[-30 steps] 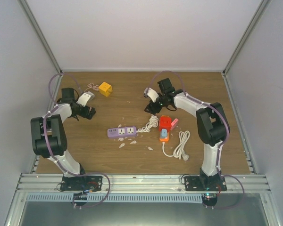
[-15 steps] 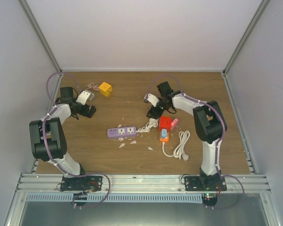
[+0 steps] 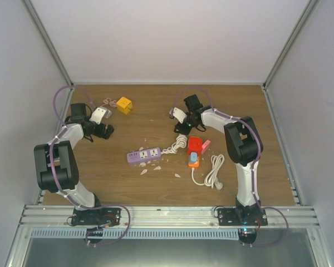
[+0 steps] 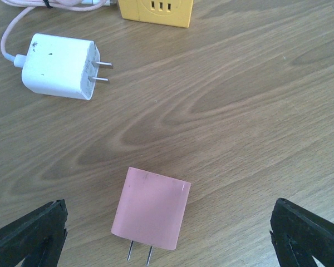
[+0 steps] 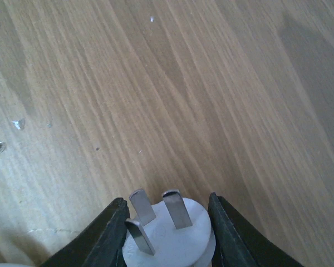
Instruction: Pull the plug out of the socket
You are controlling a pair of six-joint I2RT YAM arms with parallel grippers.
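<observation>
The power strip [image 3: 144,156] lies mid-frame on the table [image 3: 150,108]; a cube socket [image 3: 124,104] sits in the upper left, a coiled cord [image 3: 214,172] to the strip's lower right.

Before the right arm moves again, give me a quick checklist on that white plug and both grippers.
1. White round three-pin plug clamped between right gripper fingers: ok.
2. Plug's pins clear of any socket, over bare wooden table: ok.
3. Plug's cord free of snags: cannot tell, hidden behind the gripper.
4. Left gripper open, empty: ok.
5. Pink square adapter below it lies loose, apart from white charger: ok.
</observation>
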